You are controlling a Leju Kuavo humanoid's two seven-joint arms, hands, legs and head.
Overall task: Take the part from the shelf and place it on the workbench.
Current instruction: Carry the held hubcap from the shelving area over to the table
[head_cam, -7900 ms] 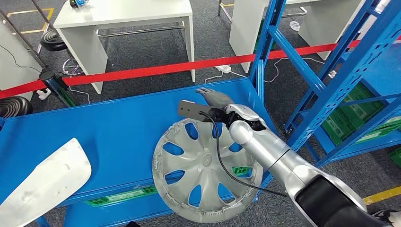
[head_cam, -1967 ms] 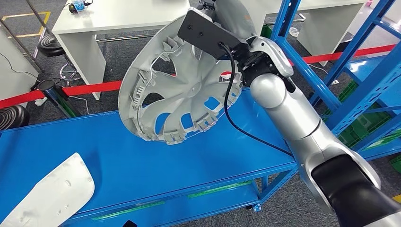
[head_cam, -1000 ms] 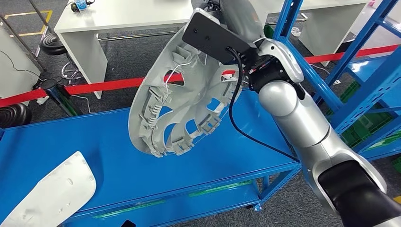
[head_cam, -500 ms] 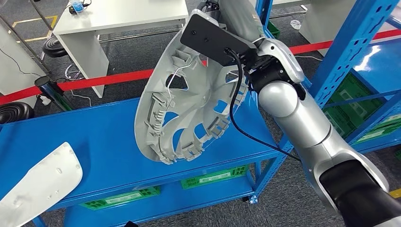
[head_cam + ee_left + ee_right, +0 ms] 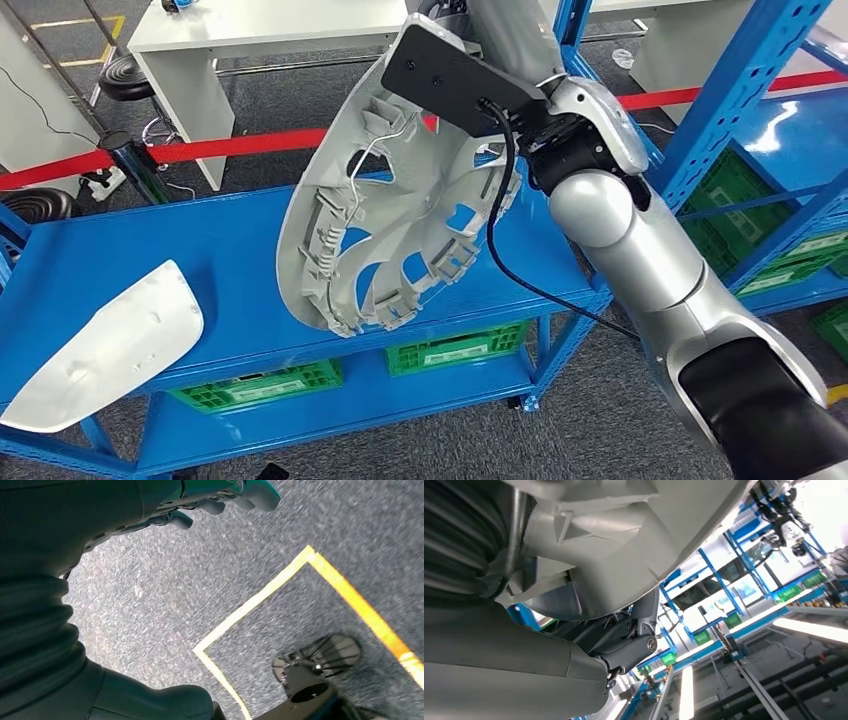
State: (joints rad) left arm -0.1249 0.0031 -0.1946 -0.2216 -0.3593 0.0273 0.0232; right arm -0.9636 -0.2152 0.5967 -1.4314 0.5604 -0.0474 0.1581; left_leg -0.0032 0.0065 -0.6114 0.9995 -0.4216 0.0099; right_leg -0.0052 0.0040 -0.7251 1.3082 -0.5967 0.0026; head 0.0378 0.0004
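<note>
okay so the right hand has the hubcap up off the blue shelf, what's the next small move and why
Probably keep carrying the hubcap away from the blue shelf toward a white workbench. The right hand grips its rim and holds it tilted, clear above the shelf surface, so the lift looks finished and transport is what remains.

At the earliest frame the hubcap [image 5: 400,200] lay flat on the blue shelf [image 5: 230,260], face up, with the right robot hand [image 5: 624,645] at its far rim. It now hangs clear of the shelf, tipped nearly on edge with its ribbed back showing, held at the upper rim by that hand. The camera has also shifted: green crates [image 5: 455,350] beneath the shelf now show more fully.
</note>
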